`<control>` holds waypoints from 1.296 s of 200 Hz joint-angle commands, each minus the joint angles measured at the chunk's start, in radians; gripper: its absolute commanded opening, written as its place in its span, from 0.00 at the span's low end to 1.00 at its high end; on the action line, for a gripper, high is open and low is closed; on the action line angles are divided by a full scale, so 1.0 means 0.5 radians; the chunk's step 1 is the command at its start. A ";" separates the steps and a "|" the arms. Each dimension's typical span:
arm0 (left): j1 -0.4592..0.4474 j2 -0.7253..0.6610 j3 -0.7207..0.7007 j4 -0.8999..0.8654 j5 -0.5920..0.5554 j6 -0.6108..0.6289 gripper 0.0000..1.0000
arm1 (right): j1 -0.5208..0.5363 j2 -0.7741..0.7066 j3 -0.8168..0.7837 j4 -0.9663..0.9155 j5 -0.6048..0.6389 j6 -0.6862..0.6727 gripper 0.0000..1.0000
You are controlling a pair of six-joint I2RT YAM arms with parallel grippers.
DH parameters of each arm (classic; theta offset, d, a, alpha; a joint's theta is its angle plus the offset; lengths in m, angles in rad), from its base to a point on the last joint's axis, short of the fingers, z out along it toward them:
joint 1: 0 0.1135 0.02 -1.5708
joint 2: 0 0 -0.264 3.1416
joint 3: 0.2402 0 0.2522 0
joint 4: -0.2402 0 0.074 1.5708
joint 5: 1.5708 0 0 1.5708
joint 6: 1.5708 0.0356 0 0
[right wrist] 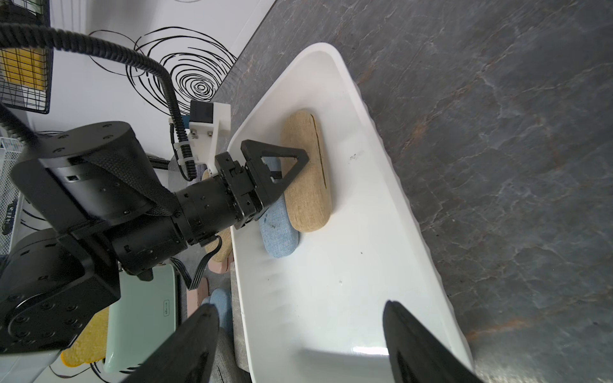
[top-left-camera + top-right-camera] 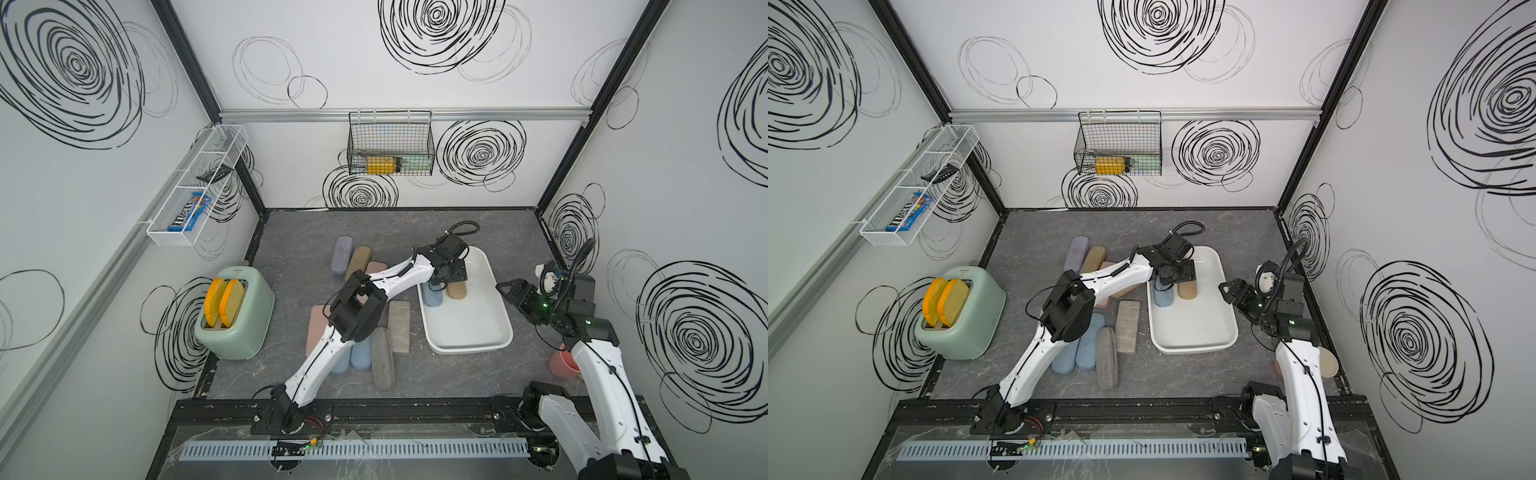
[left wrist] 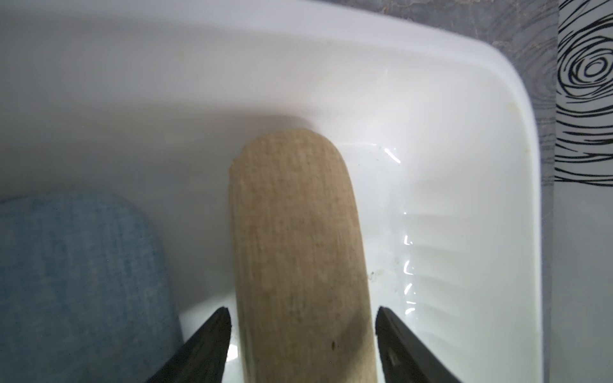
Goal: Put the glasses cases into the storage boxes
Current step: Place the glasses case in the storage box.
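The tan case [image 3: 292, 232] lies flat in the bin [image 3: 497, 99], at its far end beside a blue case [image 3: 76, 265], probably set parallel to leave room for more. The left pincer [image 3: 303, 315] straddles it, jaws parted wide and just clear of both sides. The right pincer [image 1: 298, 318] hangs wide and empty at the bin's rim.

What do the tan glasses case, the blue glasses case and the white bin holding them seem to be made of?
Tan glasses case: probably woven fabric over a stiff shell, matte; a coarse linen-like weave shows. Blue glasses case: likely the same cloth covering, matte, with a heathered weave. White bin: apparently moulded plastic, glossy; light glints sit on its smooth ribbed floor.
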 commanded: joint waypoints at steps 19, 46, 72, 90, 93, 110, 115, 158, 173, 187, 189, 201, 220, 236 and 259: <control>0.003 -0.015 0.064 0.007 -0.013 -0.013 0.75 | 0.002 -0.001 0.021 -0.010 -0.035 0.005 0.82; -0.016 -0.140 0.053 -0.034 -0.091 0.026 0.81 | 0.013 0.011 0.027 -0.006 -0.046 0.008 0.82; -0.020 -0.358 -0.081 -0.046 -0.184 0.099 0.85 | 0.091 0.017 0.043 0.003 0.016 0.028 0.82; -0.030 -0.604 -0.236 -0.015 -0.274 0.194 0.86 | 0.226 0.023 0.065 0.012 0.128 0.064 0.82; -0.030 -0.650 -0.268 -0.010 -0.293 0.211 0.87 | 0.255 0.025 0.071 0.017 0.150 0.071 0.82; -0.031 -0.925 -0.491 0.051 -0.395 0.305 0.90 | 0.436 0.048 0.106 0.039 0.295 0.117 0.82; -0.028 -1.017 -0.574 0.085 -0.423 0.332 0.91 | 0.497 0.058 0.117 0.046 0.339 0.131 0.82; 0.101 -1.819 -1.319 0.403 -0.516 0.524 0.96 | 1.125 0.216 0.248 0.123 0.726 0.152 0.92; 0.210 -2.047 -1.522 0.441 -0.520 0.571 0.96 | 1.434 0.321 0.315 0.159 0.900 0.155 0.97; 0.338 -2.249 -1.700 0.465 -0.477 0.619 0.96 | 1.805 0.460 0.416 0.167 1.189 0.164 0.97; 0.359 -2.280 -1.726 0.472 -0.465 0.628 0.96 | 1.859 0.486 0.435 0.164 1.234 0.168 0.97; 0.491 -2.462 -1.908 0.522 -0.400 0.646 0.96 | 2.173 0.659 0.548 0.130 1.487 0.197 0.97; 0.773 -2.744 -2.211 0.615 -0.231 0.568 0.96 | 2.537 0.963 0.726 0.058 1.751 0.288 0.97; 1.020 -2.948 -2.454 0.705 -0.031 0.460 0.96 | 2.731 1.215 0.893 -0.026 1.827 0.344 0.97; 1.245 -3.037 -2.652 0.708 0.215 0.374 0.96 | 2.866 1.510 1.101 -0.097 1.740 0.387 0.97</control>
